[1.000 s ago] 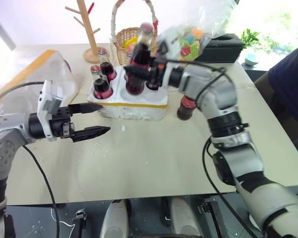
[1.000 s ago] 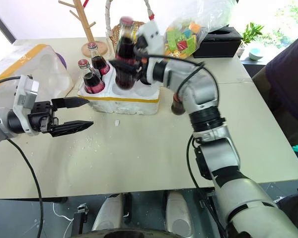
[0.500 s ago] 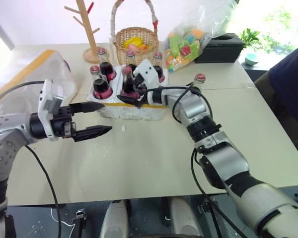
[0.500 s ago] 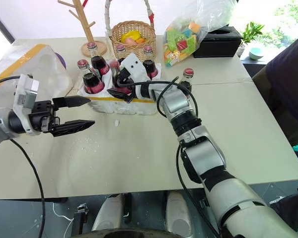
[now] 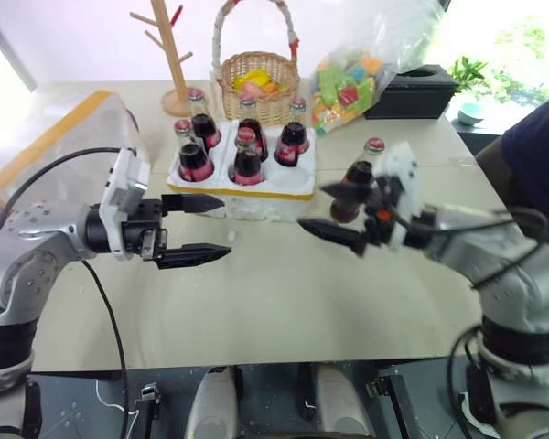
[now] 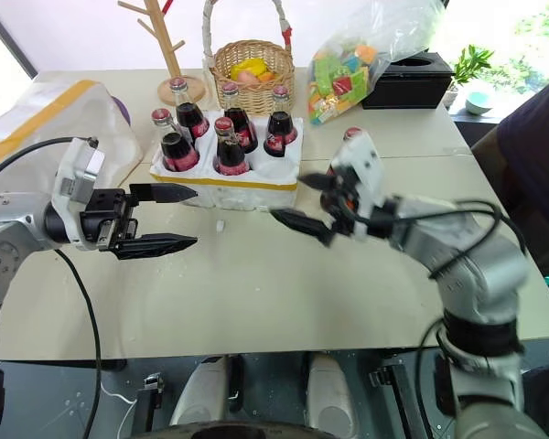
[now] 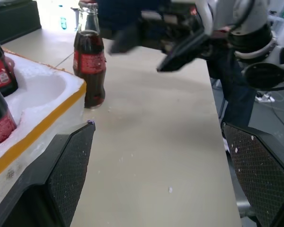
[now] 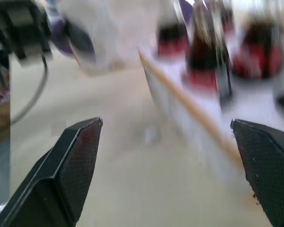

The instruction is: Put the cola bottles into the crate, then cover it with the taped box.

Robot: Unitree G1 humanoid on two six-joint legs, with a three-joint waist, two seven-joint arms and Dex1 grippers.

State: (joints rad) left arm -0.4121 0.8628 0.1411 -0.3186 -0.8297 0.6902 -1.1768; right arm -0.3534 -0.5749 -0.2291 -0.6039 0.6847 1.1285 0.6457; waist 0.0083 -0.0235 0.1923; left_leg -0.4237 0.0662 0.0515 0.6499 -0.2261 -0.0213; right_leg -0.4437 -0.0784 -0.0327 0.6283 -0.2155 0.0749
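Observation:
The crate (image 5: 256, 187), white foam with a yellow band, stands mid-table with several cola bottles (image 5: 247, 163) upright in its wells. One more cola bottle (image 5: 359, 183) stands on the table just right of it. My right gripper (image 5: 311, 206) hangs open and empty in front of that loose bottle, pointing left. My left gripper (image 5: 226, 230) is open and empty in front of the crate's left end, pointing right. The taped box (image 5: 69, 137), with its yellow tape, lies at the far left. In the left wrist view the loose bottle (image 7: 90, 66) stands beside the crate's corner (image 7: 47, 106).
Behind the crate are a wicker basket (image 5: 256, 78), a wooden mug tree (image 5: 176, 64), a bag of colourful packets (image 5: 348, 78) and a black box (image 5: 410, 90). A person's dark sleeve (image 5: 542, 155) is at the right edge. Bare tabletop lies in front of the crate.
My right gripper lowered its cola bottle into the crate's front middle well, let go, opened and pulled back to the right. My left gripper drifted slightly right.

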